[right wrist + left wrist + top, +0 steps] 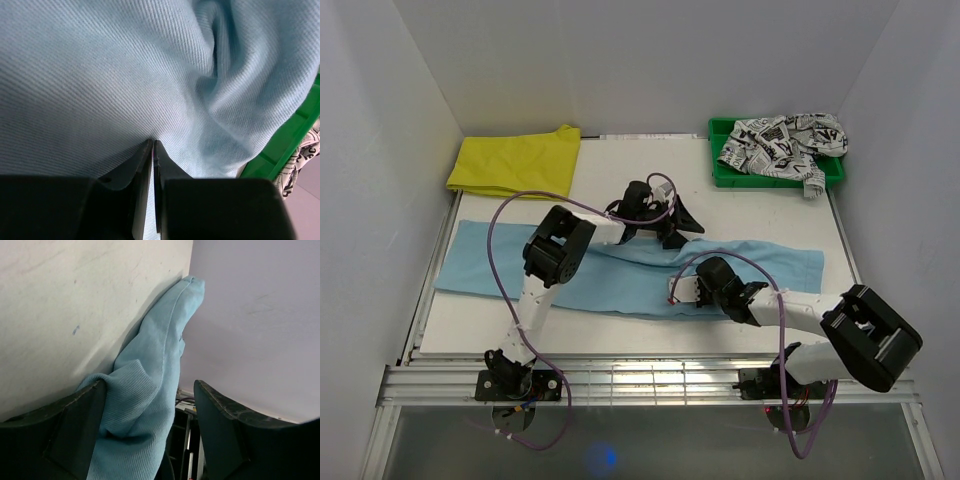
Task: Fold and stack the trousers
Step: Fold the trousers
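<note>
The light blue trousers [500,265] lie stretched across the table from left to right. My left gripper [665,225] is over their far edge near the middle. In the left wrist view its jaws stand wide apart [149,386], and a raised ridge of the trousers [155,370] runs between them, lying against the left finger. My right gripper [678,292] is on the trousers between their near and far edges. In the right wrist view it is shut [153,143], pinching a fold of the blue cloth [100,75].
A folded yellow garment [515,160] lies at the back left. A green bin [720,172] at the back right holds a black-on-white printed garment [785,140]; the bin [290,135] also shows in the right wrist view. White walls enclose the table.
</note>
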`<state>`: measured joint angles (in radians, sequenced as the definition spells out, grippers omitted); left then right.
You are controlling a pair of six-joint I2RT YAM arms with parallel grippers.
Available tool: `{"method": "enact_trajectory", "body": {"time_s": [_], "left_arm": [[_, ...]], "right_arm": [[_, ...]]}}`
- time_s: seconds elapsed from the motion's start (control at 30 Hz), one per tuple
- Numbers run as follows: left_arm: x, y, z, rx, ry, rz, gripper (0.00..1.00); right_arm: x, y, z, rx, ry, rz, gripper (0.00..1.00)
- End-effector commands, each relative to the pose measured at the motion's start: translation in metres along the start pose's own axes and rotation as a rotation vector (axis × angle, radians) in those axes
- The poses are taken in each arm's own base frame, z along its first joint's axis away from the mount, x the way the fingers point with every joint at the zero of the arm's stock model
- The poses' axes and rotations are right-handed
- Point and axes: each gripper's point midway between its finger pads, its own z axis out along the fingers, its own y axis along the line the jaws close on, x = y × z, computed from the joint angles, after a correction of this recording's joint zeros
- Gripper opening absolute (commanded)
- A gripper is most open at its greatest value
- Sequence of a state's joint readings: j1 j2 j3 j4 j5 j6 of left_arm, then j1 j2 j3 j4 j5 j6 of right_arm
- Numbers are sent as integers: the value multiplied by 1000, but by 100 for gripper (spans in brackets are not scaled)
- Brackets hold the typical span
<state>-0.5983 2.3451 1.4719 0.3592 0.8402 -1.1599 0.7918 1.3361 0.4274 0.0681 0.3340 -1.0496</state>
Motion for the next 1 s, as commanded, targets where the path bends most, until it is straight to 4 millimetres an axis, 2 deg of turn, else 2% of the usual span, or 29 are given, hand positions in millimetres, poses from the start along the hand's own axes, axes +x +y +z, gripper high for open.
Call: {"method": "enact_trajectory", "body": {"time_s": [0.0, 0.13, 0.33, 0.37, 0.43, 0.53, 0.63, 0.67, 0.73, 0.77, 0.9, 0.97], "left_arm": [[-25, -53, 3, 147, -66, 52, 80], [-34, -60, 2, 162, -96, 29, 77], [-82, -61, -18, 161, -243, 11, 68], [-91, -68, -23, 177, -257, 34, 65], [-93, -70, -27, 184, -244, 76, 63], [-80, -61, -36, 150, -166, 83, 61], [-50, -40, -37, 86, -56, 63, 63], [-37, -41, -37, 68, -28, 102, 63], [-10, -30, -31, 7, 54, 99, 65], [-6, -27, -28, -12, 71, 164, 66], [25, -32, -22, 7, 184, 174, 74], [31, -42, -16, 40, 204, 204, 78]], "right_arm": [[33, 92, -13, -341, 77, -11, 13], [36, 95, -20, -356, 85, -1, 12], [44, 102, -32, -382, 107, 12, 12], [45, 104, -33, -388, 112, 14, 12], [48, 106, -35, -391, 120, 15, 12], [48, 105, -36, -384, 119, 18, 12], [46, 104, -33, -384, 121, 24, 11], [46, 103, -32, -385, 121, 23, 11], [45, 103, -30, -389, 126, 28, 11], [44, 102, -30, -388, 126, 31, 11], [45, 102, -29, -390, 127, 23, 11], [45, 102, -29, -391, 125, 11, 11]]}}
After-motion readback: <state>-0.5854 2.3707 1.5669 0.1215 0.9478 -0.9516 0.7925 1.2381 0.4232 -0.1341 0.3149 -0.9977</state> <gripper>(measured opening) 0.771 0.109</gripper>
